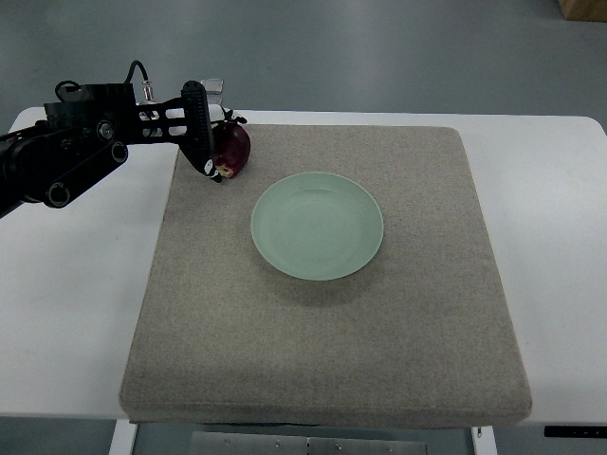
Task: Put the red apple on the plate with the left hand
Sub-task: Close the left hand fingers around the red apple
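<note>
A dark red apple (233,148) is at the far left corner of the grey mat (398,332). My left hand (220,142), black, comes in from the left edge and reaches the apple. Its long fingers (201,128) lie against the apple's left side and a fingertip shows over the top. I cannot tell whether the apple rests on the mat or is just above it. A pale green plate (318,225) lies empty in the middle of the mat, to the right of the apple and nearer me.
The mat lies on a white table (66,313). A brown box corner (580,8) shows on the floor at the top right.
</note>
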`<state>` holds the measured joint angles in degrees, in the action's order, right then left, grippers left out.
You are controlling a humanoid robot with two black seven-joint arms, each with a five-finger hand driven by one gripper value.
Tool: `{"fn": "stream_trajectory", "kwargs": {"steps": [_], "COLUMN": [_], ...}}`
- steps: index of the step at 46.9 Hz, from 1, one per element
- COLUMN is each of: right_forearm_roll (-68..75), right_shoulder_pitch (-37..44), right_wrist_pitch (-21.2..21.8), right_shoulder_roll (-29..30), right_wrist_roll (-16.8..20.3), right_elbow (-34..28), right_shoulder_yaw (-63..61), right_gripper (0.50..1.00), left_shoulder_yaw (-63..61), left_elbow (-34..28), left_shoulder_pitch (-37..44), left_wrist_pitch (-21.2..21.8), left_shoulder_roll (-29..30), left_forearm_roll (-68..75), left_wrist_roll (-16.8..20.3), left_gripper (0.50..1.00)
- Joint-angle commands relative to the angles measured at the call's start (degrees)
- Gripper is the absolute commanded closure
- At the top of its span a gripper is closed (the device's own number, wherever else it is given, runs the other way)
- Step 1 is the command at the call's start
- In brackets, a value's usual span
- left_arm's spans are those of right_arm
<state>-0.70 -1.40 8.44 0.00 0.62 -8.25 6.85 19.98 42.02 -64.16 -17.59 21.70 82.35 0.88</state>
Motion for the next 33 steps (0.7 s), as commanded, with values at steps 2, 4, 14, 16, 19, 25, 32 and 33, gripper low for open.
{"fn": "stream_trajectory", "kwargs": {"steps": [2,4,14,16,19,25,32,33], "right_forearm_roll": [0.0,0.0,0.0,0.0,0.0,0.0,0.0,0.0], "right_shoulder_pitch": [0.0,0.0,0.0,0.0,0.0,0.0,0.0,0.0], "right_wrist_pitch": [0.0,0.0,0.0,0.0,0.0,0.0,0.0,0.0], "right_shoulder_roll": [0.0,0.0,0.0,0.0,0.0,0.0,0.0,0.0], "right_wrist_roll": [0.0,0.0,0.0,0.0,0.0,0.0,0.0,0.0], "right_elbow": [0.0,0.0,0.0,0.0,0.1,0.0,0.0,0.1], "right_shoulder_yaw": [0.0,0.1,0.0,0.0,0.0,0.0,0.0,0.0], "right_gripper": [0.536,0.536,0.536,0.536,0.536,0.536,0.536,0.536], "left_shoulder_yaw": [0.0,0.0,0.0,0.0,-0.1,-0.7,-0.7,-0.7], "left_elbow": [0.2,0.1,0.2,0.2,0.2,0.3,0.3,0.3], "left_shoulder_pitch": [0.0,0.0,0.0,0.0,0.1,0.8,1.0,1.0], "left_wrist_pitch": [0.0,0.0,0.0,0.0,0.0,0.1,0.2,0.4], "left_shoulder_roll": [0.0,0.0,0.0,0.0,0.0,-0.1,-0.1,-0.1], "left_forearm_roll": [0.0,0.0,0.0,0.0,0.0,0.0,-0.1,-0.2], "left_wrist_roll": [0.0,0.0,0.1,0.1,0.1,0.1,0.1,0.1], "left_gripper": [0.506,0.512,0.57,0.611,0.641,0.714,0.791,0.797]}}
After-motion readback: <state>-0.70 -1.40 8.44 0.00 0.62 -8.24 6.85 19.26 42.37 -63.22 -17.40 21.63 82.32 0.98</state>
